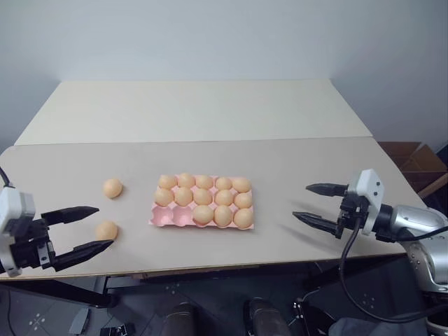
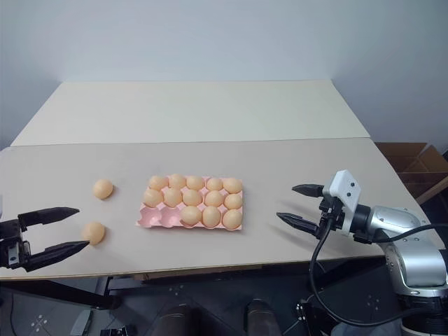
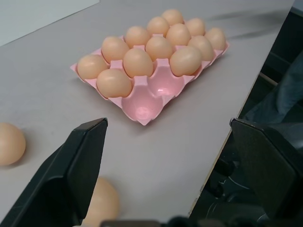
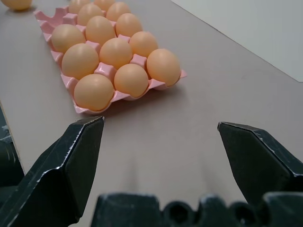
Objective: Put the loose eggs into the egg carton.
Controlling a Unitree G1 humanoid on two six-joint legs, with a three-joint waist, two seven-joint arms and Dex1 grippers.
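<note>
Still two loose eggs (image 1: 107, 229) beside spread, empty left fingers (image 1: 84, 211); right fingers (image 1: 318, 222) spread, empty, right of egg carton (image 1: 162, 217).

Smooth, matt shells on loose eggs (image 1: 112, 187). Moulded, faintly glossy pink plastic on egg carton (image 3: 152, 100). Matt, smooth beige laminate look on table (image 1: 210, 112).

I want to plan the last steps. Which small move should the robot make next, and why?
Probably close the open left gripper in on the nearer loose egg, which lies on the table just by its fingertips. The egg carton has two empty cups at its near left corner, and two eggs, this one and the farther egg, lie loose. The right gripper is open, holds nothing.
</note>
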